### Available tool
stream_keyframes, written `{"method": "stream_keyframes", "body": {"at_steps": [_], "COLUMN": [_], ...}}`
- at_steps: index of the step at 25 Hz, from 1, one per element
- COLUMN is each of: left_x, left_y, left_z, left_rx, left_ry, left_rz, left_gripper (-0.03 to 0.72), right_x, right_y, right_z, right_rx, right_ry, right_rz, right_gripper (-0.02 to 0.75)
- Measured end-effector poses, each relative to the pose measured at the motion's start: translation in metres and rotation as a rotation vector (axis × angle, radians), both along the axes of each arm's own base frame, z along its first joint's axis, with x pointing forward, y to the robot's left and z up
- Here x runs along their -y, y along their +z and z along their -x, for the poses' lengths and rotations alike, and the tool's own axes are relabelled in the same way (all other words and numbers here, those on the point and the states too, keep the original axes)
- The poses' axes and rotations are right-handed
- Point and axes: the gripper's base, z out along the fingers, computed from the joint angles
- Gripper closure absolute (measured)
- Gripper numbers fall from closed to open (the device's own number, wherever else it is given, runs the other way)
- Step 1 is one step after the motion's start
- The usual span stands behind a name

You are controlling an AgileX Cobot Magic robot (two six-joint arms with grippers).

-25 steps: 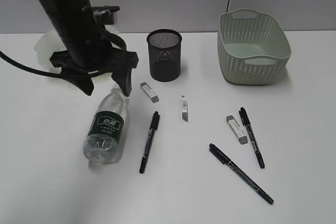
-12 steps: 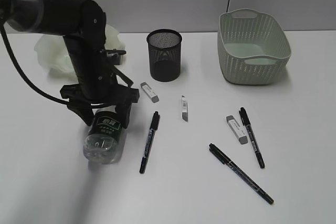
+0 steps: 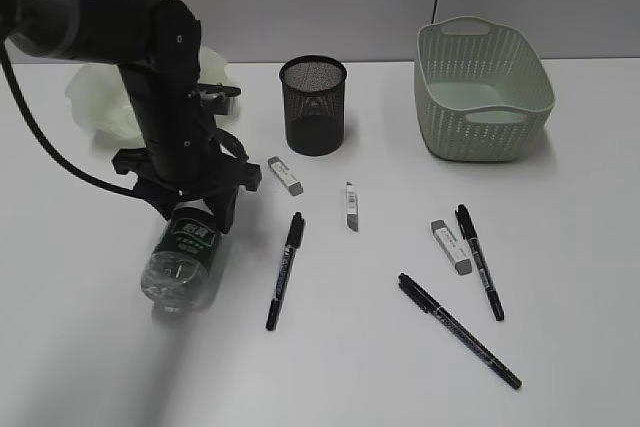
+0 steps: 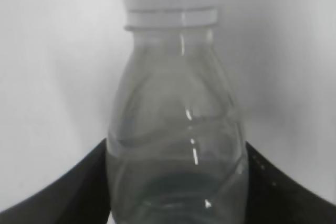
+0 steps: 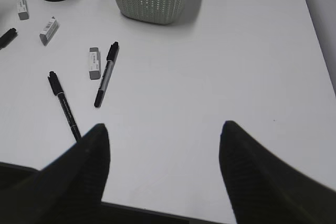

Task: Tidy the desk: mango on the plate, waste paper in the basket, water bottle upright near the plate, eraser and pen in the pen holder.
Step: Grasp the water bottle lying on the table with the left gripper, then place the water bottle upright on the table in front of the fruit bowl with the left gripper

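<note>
The water bottle (image 3: 181, 256) lies on the desk (image 3: 360, 367), its base pointing front-left and its cap end under my left gripper (image 3: 192, 215). In the left wrist view both fingers press the bottle (image 4: 176, 103) at its shoulder, below the white cap; the left gripper (image 4: 176, 150) is shut on it. The plate (image 3: 88, 97) shows partly behind the left arm. Mango and waste paper are out of view. The pen holder (image 3: 313, 105) and basket (image 3: 482, 87) stand at the back. My right gripper (image 5: 164, 129) hangs open over bare desk.
Three erasers (image 3: 285, 175) (image 3: 350, 206) (image 3: 450, 246) and three pens (image 3: 285, 269) (image 3: 479, 261) (image 3: 458, 331) lie scattered mid-desk. The right wrist view shows an eraser (image 5: 94, 63) beside a pen (image 5: 106, 74), and the desk's right edge (image 5: 320, 51).
My left gripper came down over the bottle's neck end and closed on it. The bottle's base has swung left. The right gripper has not moved.
</note>
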Motion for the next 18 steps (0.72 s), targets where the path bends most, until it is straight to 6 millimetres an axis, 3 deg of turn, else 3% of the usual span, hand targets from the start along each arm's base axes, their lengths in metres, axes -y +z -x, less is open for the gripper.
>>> {"method": "stream_keyframes", "body": {"at_steps": [6, 10, 18], "left_x": [-0.016, -0.035, -0.111], "left_y": [0.058, 0.091, 0.095], "left_z": [0.000, 0.012, 0.064], "left_rx": [0.163, 0.347, 0.742], "left_ry": [-0.022, -0.025, 0.129], "left_rz": [0.002, 0.053, 0.246], "left_gripper": [0.207, 0.207, 0.207], "right_x": [0.000, 0.000, 0.000], "right_y": [0.000, 0.000, 0.000], "right_z": [0.000, 0.000, 0.000], "right_rx": [0.000, 0.000, 0.000], "right_ry": [0.000, 0.000, -0.001], "right_rz": [0.000, 0.000, 0.000], "right_gripper": [0.220, 0.220, 0.220]}}
